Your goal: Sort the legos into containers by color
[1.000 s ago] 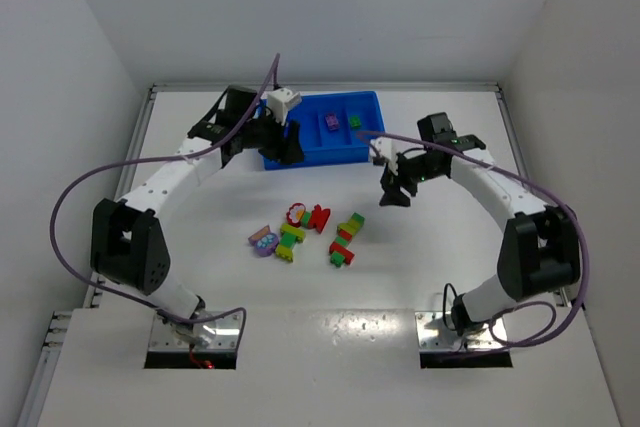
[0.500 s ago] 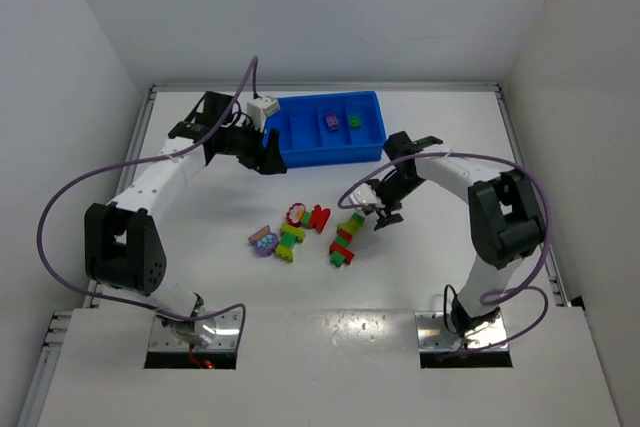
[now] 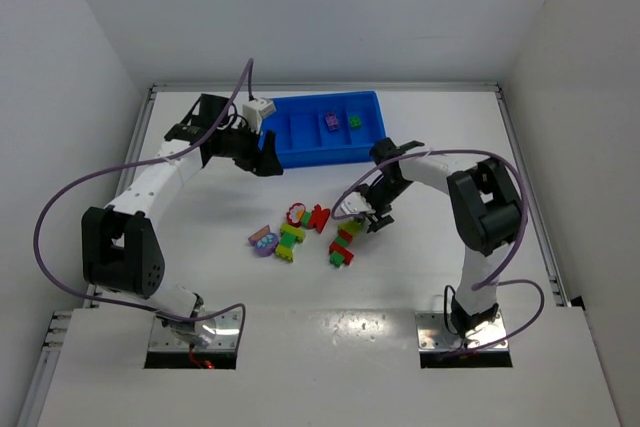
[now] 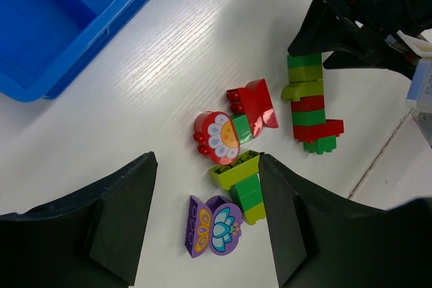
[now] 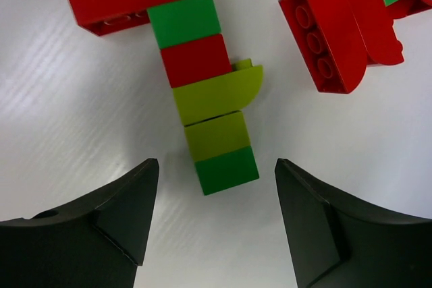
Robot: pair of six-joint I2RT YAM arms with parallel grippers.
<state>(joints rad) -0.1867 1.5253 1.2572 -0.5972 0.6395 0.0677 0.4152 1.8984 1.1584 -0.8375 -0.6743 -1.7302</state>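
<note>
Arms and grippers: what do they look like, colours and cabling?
Left arm and right arm have white links and black joints, each trailed by a purple cable. Left gripper and right gripper have matte black, wedge-shaped fingers. A white box sits at the left wrist.

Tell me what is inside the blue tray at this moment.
A purple brick and a green brick lie inside the blue tray, toward its right end. The left arm covers part of its left end, so that part cannot be checked.

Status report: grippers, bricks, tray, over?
Right gripper open over stack's green end. Left gripper open, empty, near tray. Tray holds purple brick, green brick. Nothing blocking.
</note>
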